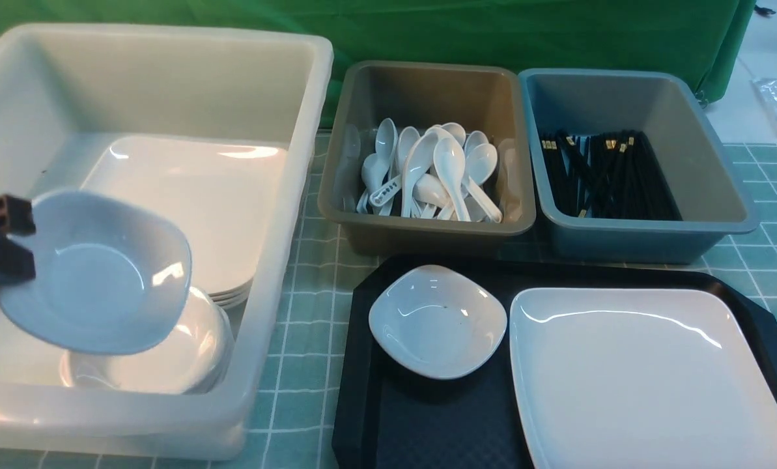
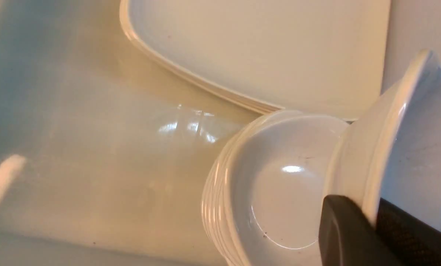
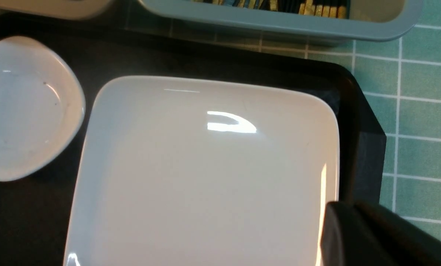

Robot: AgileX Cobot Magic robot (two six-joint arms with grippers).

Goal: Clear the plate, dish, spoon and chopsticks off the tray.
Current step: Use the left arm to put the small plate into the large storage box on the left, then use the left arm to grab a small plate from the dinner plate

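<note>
My left gripper (image 1: 10,242) is shut on the rim of a small white dish (image 1: 98,270) and holds it tilted above a stack of like dishes (image 1: 186,355) in the white tub. In the left wrist view the fingers (image 2: 348,229) pinch that dish's rim (image 2: 394,147). The black tray (image 1: 421,423) holds a second small dish (image 1: 437,320) and the large square plate (image 1: 649,378). My right gripper (image 3: 353,221) is slightly open and empty, over the plate's edge (image 3: 327,177) and the tray's rim (image 3: 368,159). No spoon or chopsticks show on the tray.
The white tub (image 1: 277,260) also holds a stack of square plates (image 1: 199,195). A brown-grey bin (image 1: 427,241) holds several white spoons (image 1: 427,172). A blue-grey bin (image 1: 649,241) holds several black chopsticks (image 1: 606,172). All stand on a green checked cloth (image 1: 303,365).
</note>
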